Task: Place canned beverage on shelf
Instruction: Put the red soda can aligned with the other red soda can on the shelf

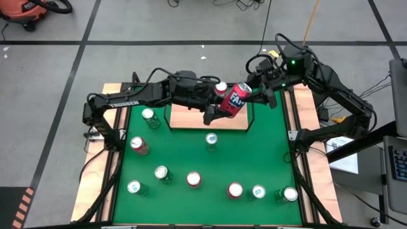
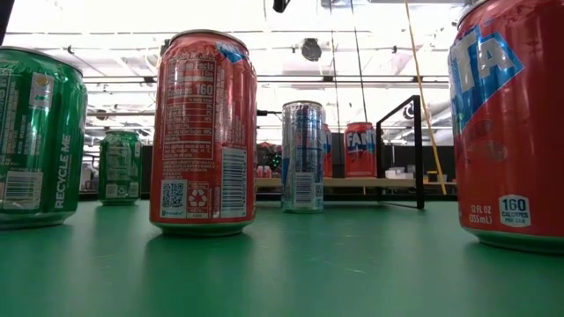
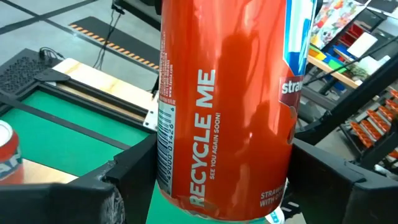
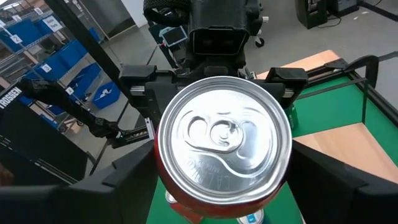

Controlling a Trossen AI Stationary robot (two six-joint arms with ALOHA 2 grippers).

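A red Fanta can hangs tilted above the far right part of the shelf, a light-wood board with a thin black rail. Its top points toward the table's far right. My left gripper is shut on the can's lower end. My right gripper is open at the can's top end, one finger on either side of it. Another red can stands upright on the shelf's far edge; it also shows in the low view. My left gripper pinches the can's red side wall near its bottom end between its two fingers. It comes from the table's left, the fingers lying across the can. The can is lifted clear of the shelf, tilted, top toward the far right. My right gripper's fingers flank the can's top end; whether they touch it I cannot tell.
Several green, red and silver cans stand upright on the green mat, among them a silver-blue can just in front of the shelf. Pale wooden strips run along the table's sides. The shelf's left half is bare.
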